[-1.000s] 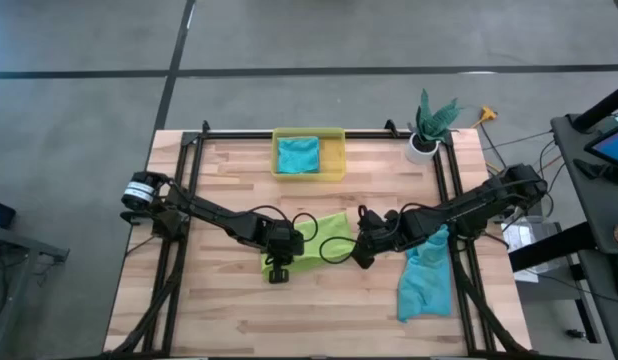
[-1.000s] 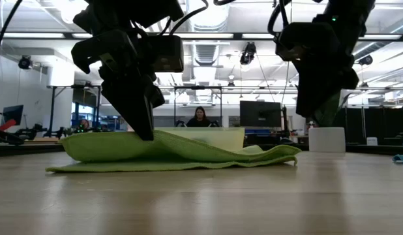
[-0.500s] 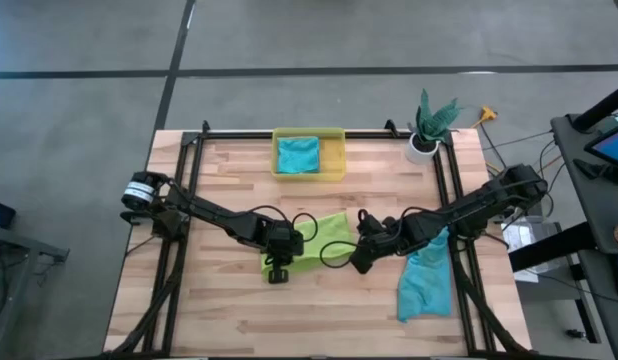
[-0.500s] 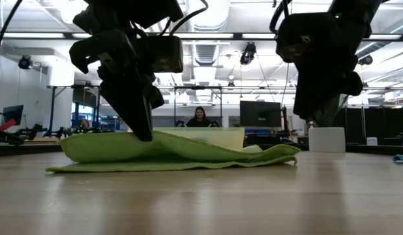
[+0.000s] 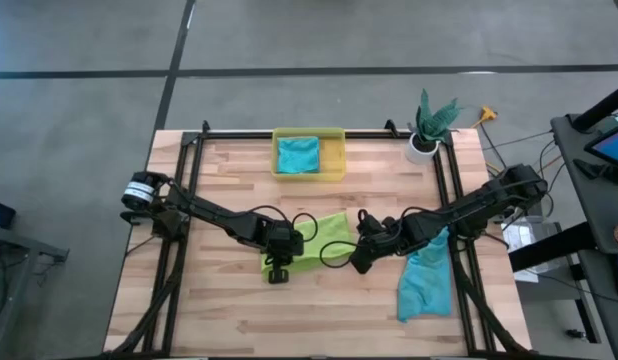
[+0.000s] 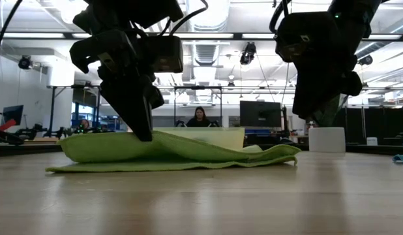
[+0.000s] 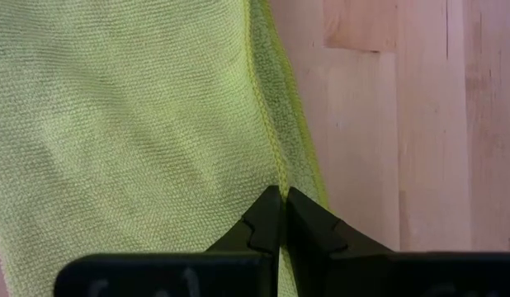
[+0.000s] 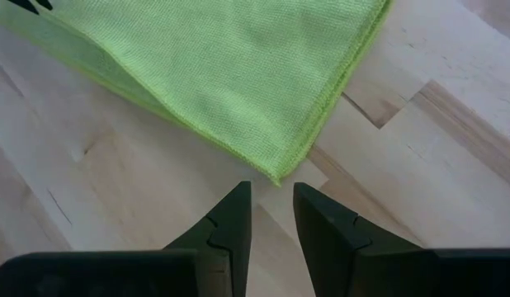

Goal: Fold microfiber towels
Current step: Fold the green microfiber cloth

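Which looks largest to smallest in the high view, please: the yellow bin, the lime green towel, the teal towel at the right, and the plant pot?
1. Teal towel at the right
2. Yellow bin and lime green towel: look alike; the arms partly cover the towel
3. Plant pot

You get one camera straight overhead and one level with the worktop (image 5: 229,310); each wrist camera sits close behind its jaws. All four share the lime green towel (image 5: 324,232).

floor (image 5: 89,60): grey concrete | ceiling lights (image 6: 32,35): on | monitor (image 6: 260,113): dark | seated person (image 6: 200,118)
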